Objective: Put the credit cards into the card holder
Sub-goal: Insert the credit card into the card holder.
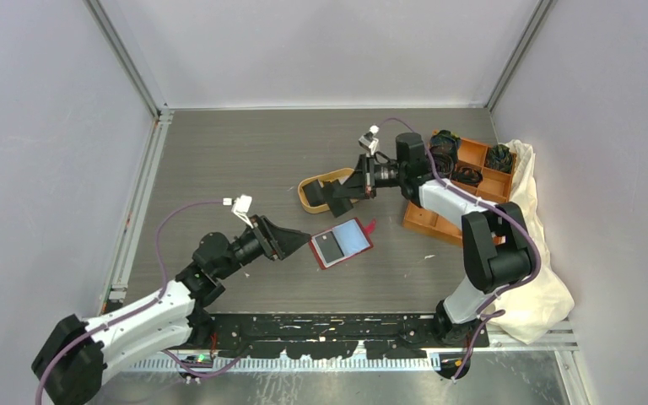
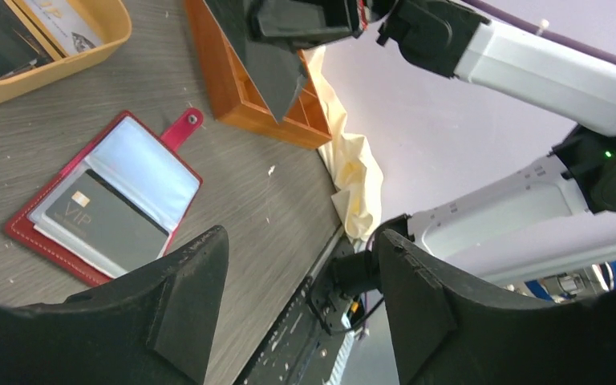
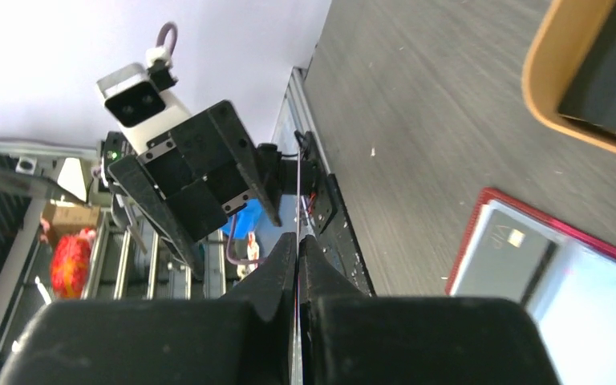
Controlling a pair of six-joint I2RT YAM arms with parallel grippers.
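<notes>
The card holder [image 1: 356, 239] lies open on the table, red with a pale lining [image 2: 148, 164] and its clasp tab [image 2: 183, 128] stretched out. A dark card [image 2: 108, 223] marked VIP sits in its left half, also seen as the card [image 3: 504, 255] from the right wrist. My left gripper [image 1: 299, 243] stands open just left of the holder, nothing between its fingers [image 2: 196, 289]. My right gripper [image 1: 336, 194] hovers above the table behind the holder, shut on a thin dark credit card [image 2: 271, 68] that shows edge-on between its fingertips [image 3: 282, 255].
An orange oval tray [image 1: 306, 192] with more cards [image 2: 0, 44] lies behind the holder. An orange compartment box [image 1: 471, 160] with black coiled bands stands at the right. A pale cloth [image 1: 548, 253] lies by the right arm's base.
</notes>
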